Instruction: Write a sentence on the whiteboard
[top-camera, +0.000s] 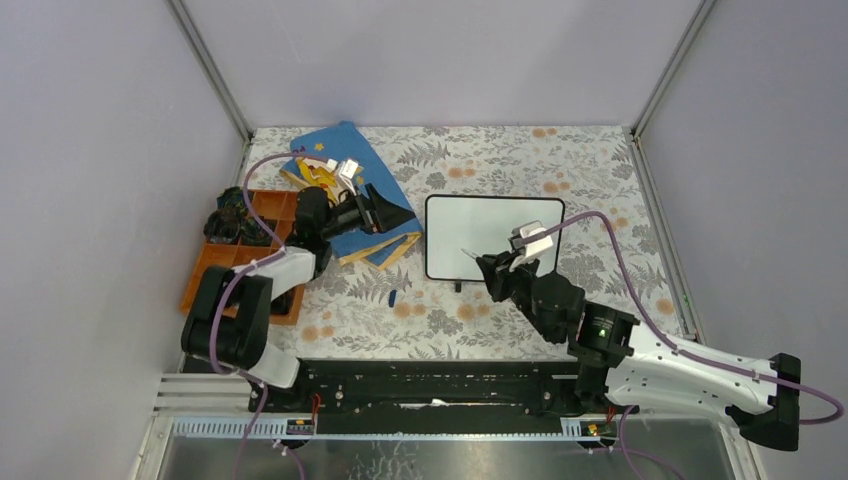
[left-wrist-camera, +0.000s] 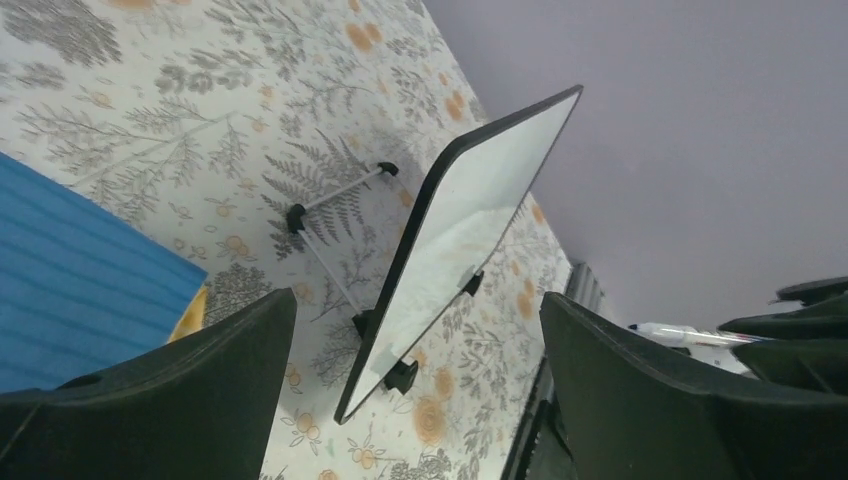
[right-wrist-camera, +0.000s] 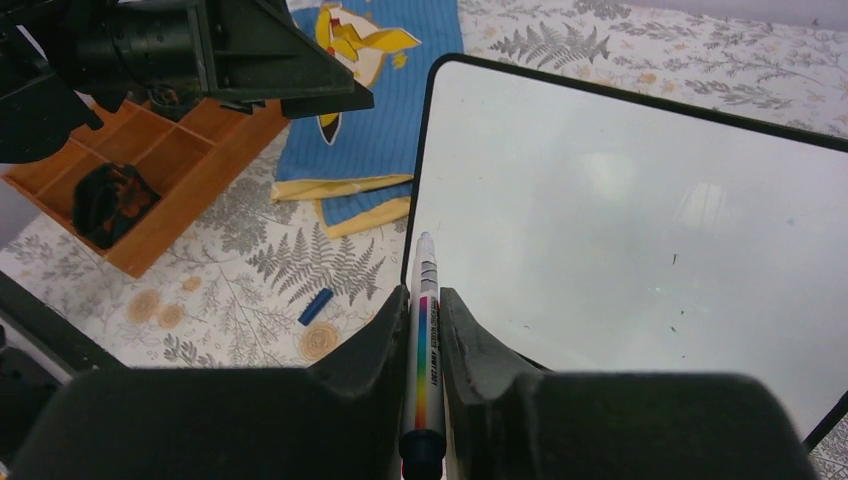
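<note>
The whiteboard (top-camera: 494, 235) stands propped on its black feet at the table's middle; it also shows in the left wrist view (left-wrist-camera: 460, 220) and the right wrist view (right-wrist-camera: 640, 220). Its face is blank apart from a few tiny specks; no sentence shows on it. My right gripper (top-camera: 497, 266) (right-wrist-camera: 424, 295) is shut on a white marker with a rainbow stripe (right-wrist-camera: 425, 330), whose tip points at the board's lower left edge. The marker also shows in the left wrist view (left-wrist-camera: 690, 335). My left gripper (top-camera: 395, 215) (left-wrist-camera: 418, 300) is open and empty, just left of the board, over the blue cloth.
A blue cloth lies left of the board under the left arm. A wooden compartment tray (top-camera: 215, 265) (right-wrist-camera: 170, 170) with dark items sits at the far left. A small blue cap (top-camera: 393, 297) (right-wrist-camera: 315, 306) lies on the floral cloth in front of the blue cloth.
</note>
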